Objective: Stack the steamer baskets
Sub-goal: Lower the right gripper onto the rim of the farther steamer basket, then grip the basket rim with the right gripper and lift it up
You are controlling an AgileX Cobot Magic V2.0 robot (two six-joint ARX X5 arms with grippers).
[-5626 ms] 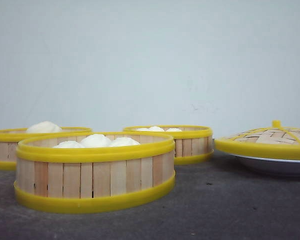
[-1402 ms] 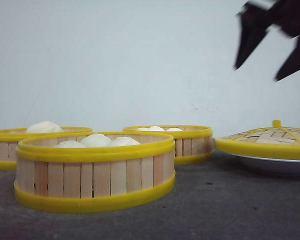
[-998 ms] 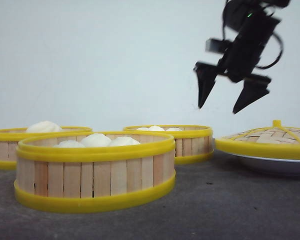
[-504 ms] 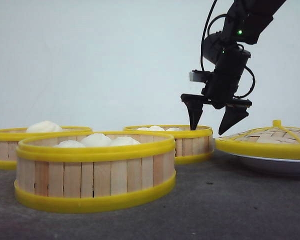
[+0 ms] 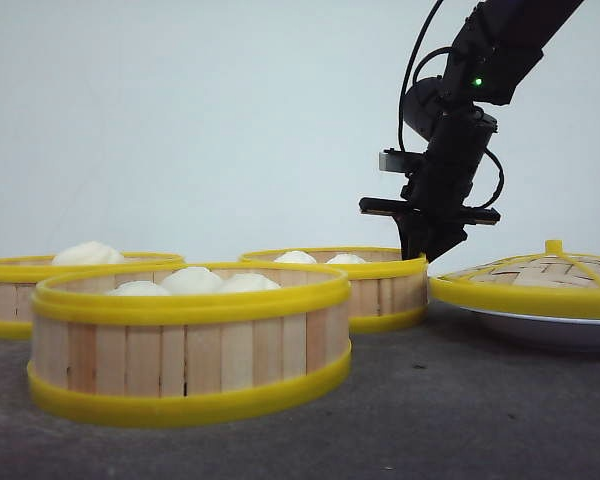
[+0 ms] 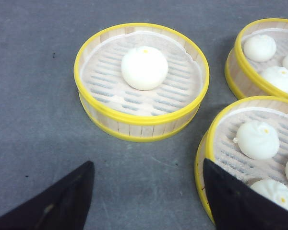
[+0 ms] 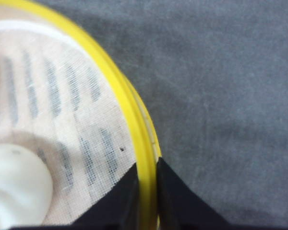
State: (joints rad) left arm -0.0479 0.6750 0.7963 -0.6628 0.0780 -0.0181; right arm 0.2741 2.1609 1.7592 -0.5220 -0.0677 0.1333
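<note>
Right hand (image 5: 427, 243) clamps the far steamer basket (image 5: 365, 290) rim between its fingers (image 7: 180, 201)

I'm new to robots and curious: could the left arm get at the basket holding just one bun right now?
Probably yes. In the left wrist view the one-bun basket sits in the open beyond the open left gripper, with only bare table between them and nothing on top of it.

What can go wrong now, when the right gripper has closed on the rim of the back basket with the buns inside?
1. The right gripper pinches only one edge of the back basket, so the basket may tilt when lifted, and its buns may roll.
2. The thin yellow rim could slip from the fingers.
3. The lid on the plate sits close beside this basket; a swing could knock it.
</note>
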